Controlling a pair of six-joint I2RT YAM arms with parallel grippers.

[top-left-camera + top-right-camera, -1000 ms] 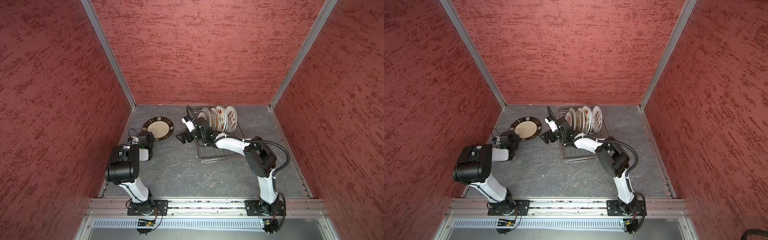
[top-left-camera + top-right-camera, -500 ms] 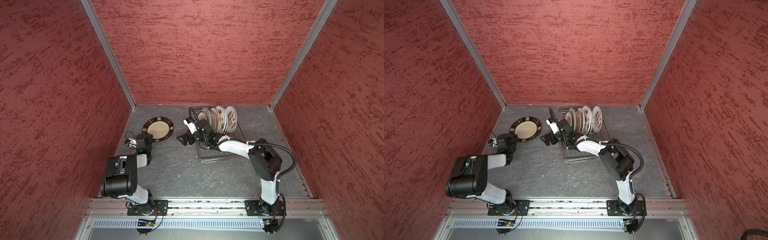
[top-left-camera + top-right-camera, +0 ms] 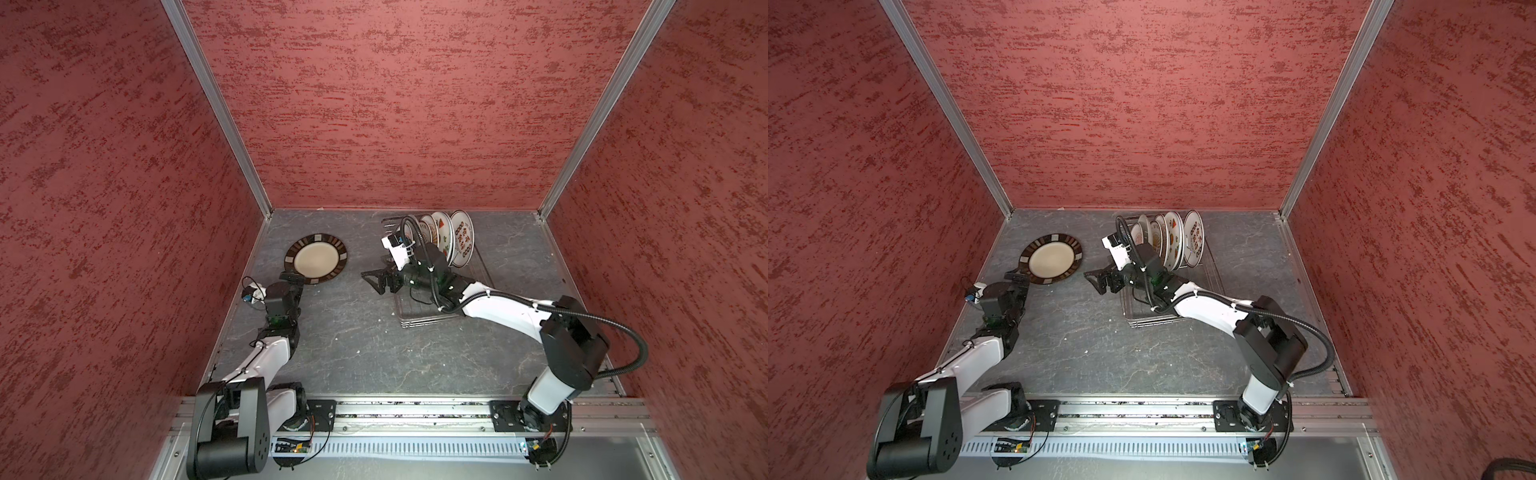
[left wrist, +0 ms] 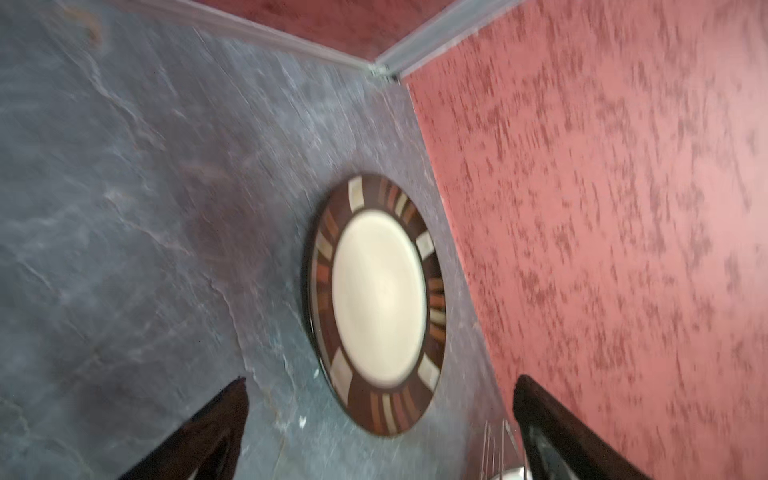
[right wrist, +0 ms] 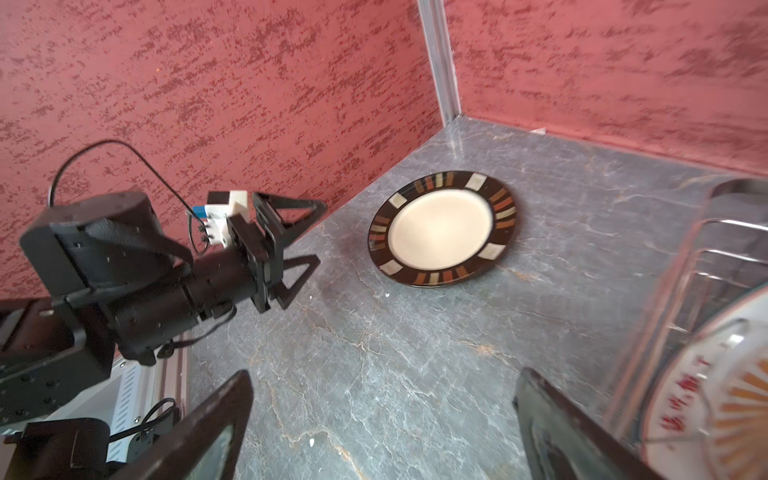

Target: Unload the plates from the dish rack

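Left gripper [image 5: 320,231] — jaws wide, empty, just short of the striped plate [image 3: 316,259], which lies flat on the table [image 3: 353,332]. Right gripper [image 3: 372,283] is also spread and holds nothing, beside the dish rack [image 3: 442,320]. The remaining plates [image 3: 451,239] stand upright in it. The next pick likely wants a rim pinch, then a straight lift. The right arm [image 3: 507,309] hides the nearest plates — count unclear.

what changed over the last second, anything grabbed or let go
The left arm folded back, its elbow sinking toward the base. The left gripper now stands open just off the striped plate, apparently having let it go. The right arm swung its elbow outward and lower. The right gripper stayed open beside the rack. The striped plate and the other plates in the rack did not move.
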